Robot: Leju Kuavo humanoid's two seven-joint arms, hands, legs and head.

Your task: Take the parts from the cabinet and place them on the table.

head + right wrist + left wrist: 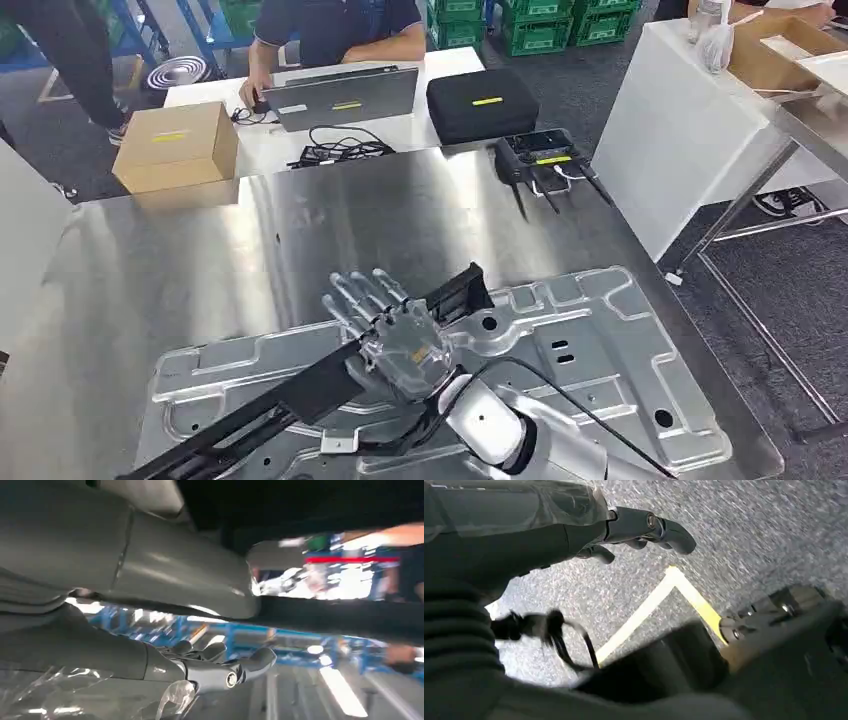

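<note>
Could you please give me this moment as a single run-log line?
right hand: holds long black part | part: over stamped metal panel on steel table | left hand: hangs over floor

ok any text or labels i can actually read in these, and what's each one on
None can be read.
Yellow label on the cardboard box: too small to read.
Yellow strip on the laptop: too small.
Yellow label on the black case: too small.
Yellow label on the controller: too small.
Red band in the right wrist view: blurred, no letters to make out.
</note>
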